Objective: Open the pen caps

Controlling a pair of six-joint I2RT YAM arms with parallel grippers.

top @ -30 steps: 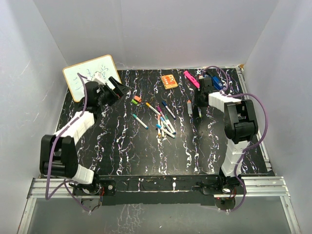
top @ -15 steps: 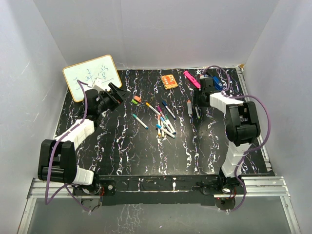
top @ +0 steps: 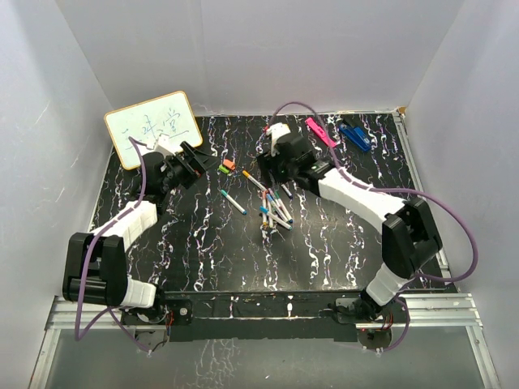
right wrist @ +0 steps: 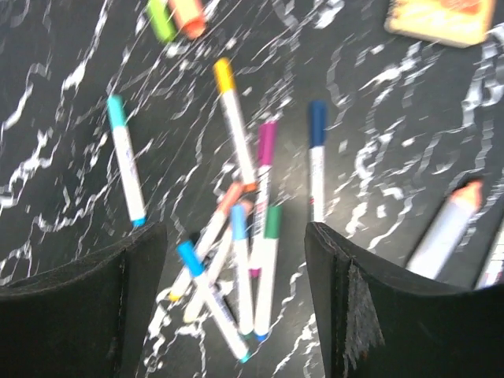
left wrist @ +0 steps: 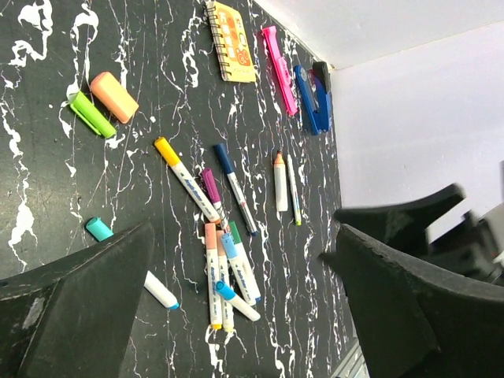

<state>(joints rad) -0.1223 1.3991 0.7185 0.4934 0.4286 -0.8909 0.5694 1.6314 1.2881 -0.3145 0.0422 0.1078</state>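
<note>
Several pens [top: 273, 207] with white barrels and coloured caps lie in a loose pile mid-table. They also show in the left wrist view [left wrist: 224, 268] and the right wrist view [right wrist: 240, 268]. A teal-capped pen [top: 233, 201] lies apart on the left, and a yellow-capped pen [right wrist: 234, 118] lies behind the pile. Two loose caps, green [left wrist: 90, 115] and orange [left wrist: 114, 96], lie at the back left. My right gripper [top: 266, 168] hangs open and empty above the pile [right wrist: 236, 311]. My left gripper [top: 200, 159] is open and empty left of the caps [left wrist: 244, 315].
A whiteboard [top: 152, 126] leans at the back left. An orange notebook [left wrist: 232, 41], a pink clip [top: 319, 131] and a blue clip [top: 355, 136] lie at the back. An orange-tipped marker [left wrist: 280, 179] lies right of the pile. White walls enclose the table.
My right arm has swung left from the back right corner to above the pen pile. My left gripper has barely moved.
</note>
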